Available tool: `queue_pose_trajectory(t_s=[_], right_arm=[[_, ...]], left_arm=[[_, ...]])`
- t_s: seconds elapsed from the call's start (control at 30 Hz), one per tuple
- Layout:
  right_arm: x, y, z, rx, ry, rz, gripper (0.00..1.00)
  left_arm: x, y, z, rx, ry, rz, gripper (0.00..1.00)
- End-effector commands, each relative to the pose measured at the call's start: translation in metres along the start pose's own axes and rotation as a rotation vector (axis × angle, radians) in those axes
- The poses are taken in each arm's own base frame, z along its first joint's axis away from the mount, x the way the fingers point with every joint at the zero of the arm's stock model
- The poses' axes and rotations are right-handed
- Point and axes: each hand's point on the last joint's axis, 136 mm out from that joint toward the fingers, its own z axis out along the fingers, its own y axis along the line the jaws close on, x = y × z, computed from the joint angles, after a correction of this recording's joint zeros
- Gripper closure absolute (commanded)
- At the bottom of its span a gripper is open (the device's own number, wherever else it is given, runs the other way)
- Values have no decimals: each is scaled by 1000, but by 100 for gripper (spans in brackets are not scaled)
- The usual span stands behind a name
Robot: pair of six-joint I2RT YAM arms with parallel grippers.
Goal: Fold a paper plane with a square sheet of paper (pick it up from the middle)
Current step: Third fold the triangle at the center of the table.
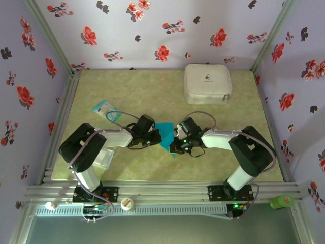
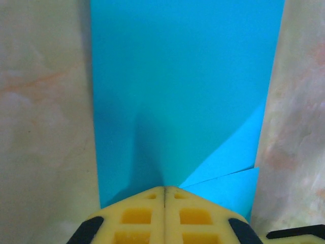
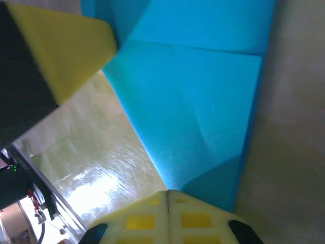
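Two arms are meeting over one teal paper (image 1: 165, 136) at mid-worktop.

We are looking down on a marbled beige-green worktop (image 1: 132, 91), boxed in by lilac walls (image 1: 152, 35) printed with red and dark flowers and edged with metal rails. We are counting one paper, one white case (image 1: 207, 84) at the far right, one pale-blue printed packet (image 1: 105, 108) at the far left, one clear packet (image 1: 104, 157) by the left arm's base, and two arms. The paper is lying flat between the arms, showing creases and a folded flap. The left fingers (image 2: 137, 216) are pressing tight together, with their tips at the paper's edge. The right fingers (image 3: 137, 221) are doing likewise at the opposite edge. We cannot tell whether either pair is pinching the paper.
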Motion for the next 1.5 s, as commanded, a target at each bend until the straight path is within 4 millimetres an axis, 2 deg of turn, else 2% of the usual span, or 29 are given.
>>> queue_pose_trajectory(t_s=[0.0, 0.3, 0.43, 0.57, 0.7, 0.87, 1.1, 1.23, 1.47], right_arm=[[-15, 22, -3, -61, -23, -6, 95], [-27, 17, 23, -46, 5, 29, 95], [-19, -1, 25, 9, 15, 51, 95], [-3, -15, 18, 51, 25, 54, 95], [-1, 0, 7, 6, 16, 23, 94], [-15, 28, 0, -59, -10, -9, 95], [-31, 35, 23, -79, 0, 2, 97], [-33, 20, 32, -33, -2, 32, 98], [-11, -11, 34, 28, 22, 73, 97]], left_arm=[[18, 35, 4, -109, 43, -18, 100], [17, 33, 4, -112, 49, -6, 100], [18, 35, 5, -117, 50, -12, 100], [18, 36, 5, -120, 50, -14, 100], [18, 37, 6, -123, 50, -15, 100], [18, 37, 7, -122, 51, -20, 100], [17, 35, 7, -117, 47, -24, 100], [16, 34, 7, -115, 47, -26, 100], [18, 36, 8, -117, 49, -31, 100]])
